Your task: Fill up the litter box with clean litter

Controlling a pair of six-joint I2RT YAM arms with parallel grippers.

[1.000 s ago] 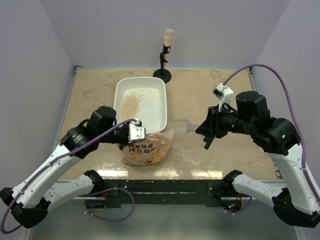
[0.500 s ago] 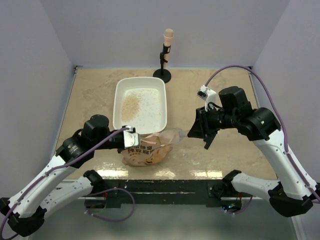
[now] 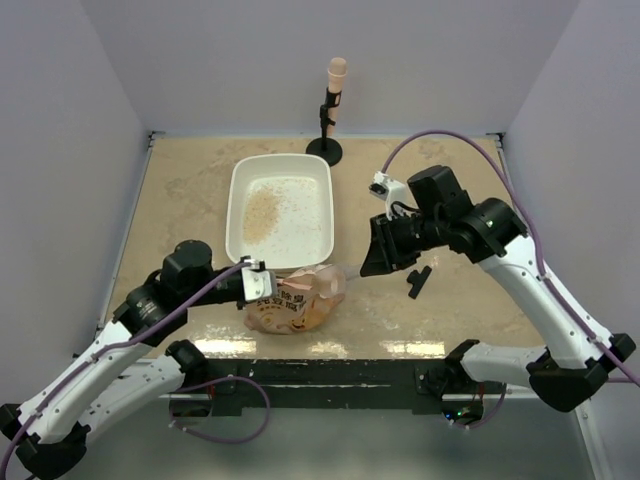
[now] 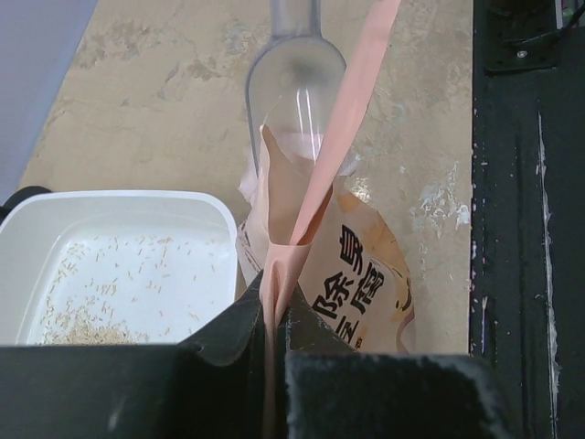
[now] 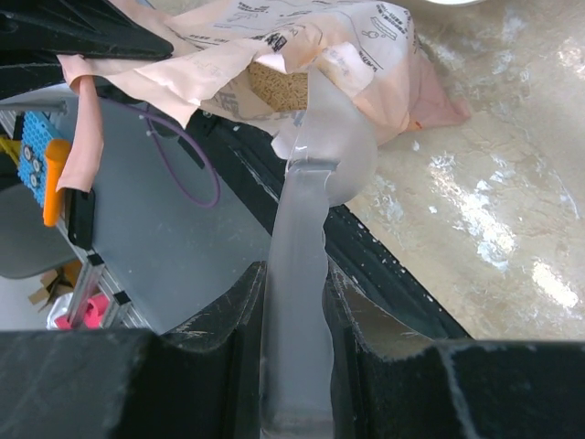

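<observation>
On the worktop [image 3: 180,190], center-back, the litter box [image 3: 280,159] lies flat. It holds a thin patch of litter [image 3: 262,210] on its left side and scattered grains elsewhere. The pink bag [image 3: 300,305] sits just at the box's near edge, close to the worktop's front. The left arm stretches low from its near-left base, elbow out left and forearm angled right toward the bag. The left hand [image 4: 274,315] is pinched fully shut on the bag's top edge, and the film is pulled up taut between the fingers. The right arm arches high from the right, elbow raised and wrist bent down and left toward the bag's mouth. The right hand [image 5: 297,302] is partly closed, gripping the handle of a clear plastic scoop [image 4: 292,87]. The scoop bowl is at the bag's open mouth and touches the film; how deep it sits inside is unclear. In the right wrist view tan litter shows inside the bag. A black stand [image 3: 328,120] is behind the box.
</observation>
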